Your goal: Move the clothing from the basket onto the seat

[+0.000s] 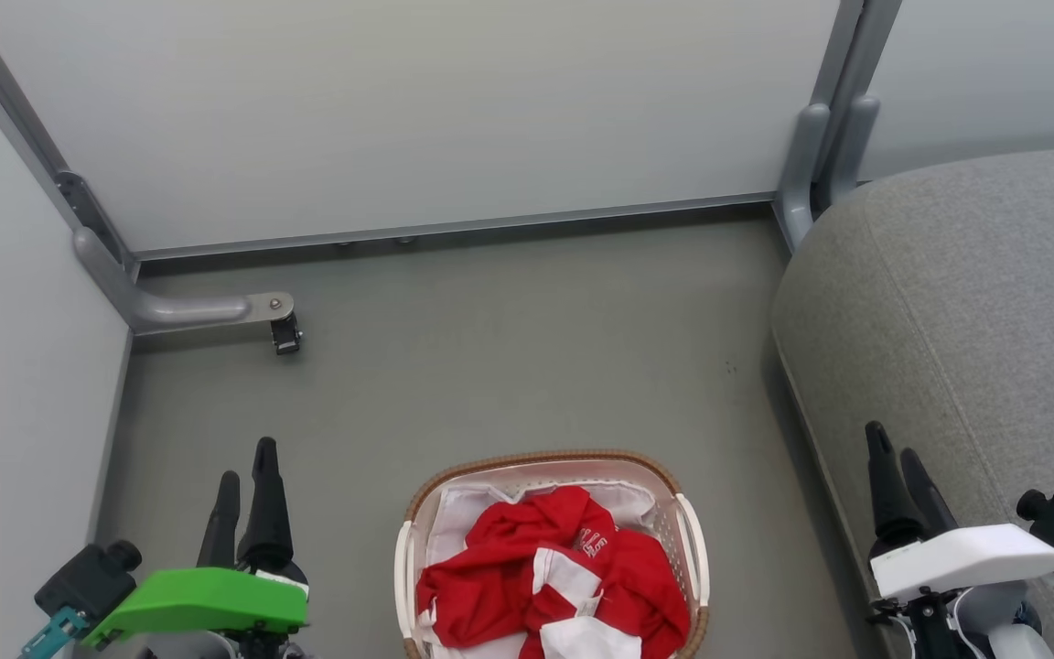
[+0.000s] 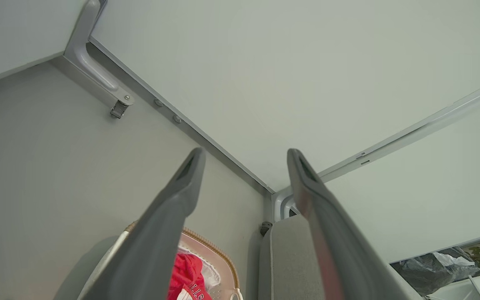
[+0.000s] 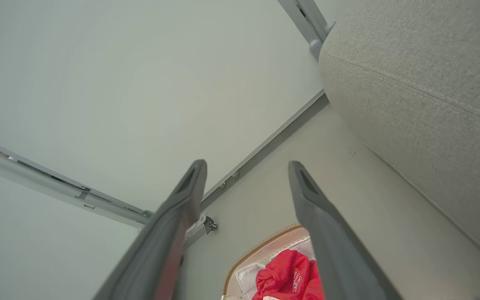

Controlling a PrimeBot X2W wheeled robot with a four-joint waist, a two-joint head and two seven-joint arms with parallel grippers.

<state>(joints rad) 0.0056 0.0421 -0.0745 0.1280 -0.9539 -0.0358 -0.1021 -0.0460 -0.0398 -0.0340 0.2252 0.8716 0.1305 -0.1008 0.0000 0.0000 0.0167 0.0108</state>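
The left gripper [image 1: 247, 462] is held with its jaws spread wide and nothing between them, above the floor [image 1: 490, 366] to the left of the basket [image 1: 545, 457]. The right gripper [image 1: 890, 441] is likewise spread wide and empty, and is seen against the near edge of the seat [image 1: 975, 302], to the right of the basket. The clothing [image 1: 527, 567] is found crumpled inside the basket, on the white liner [image 1: 467, 508]. The basket is set on the floor, near the seat but apart from it. Pale wall panels [image 1: 399, 110] are seen beyond.
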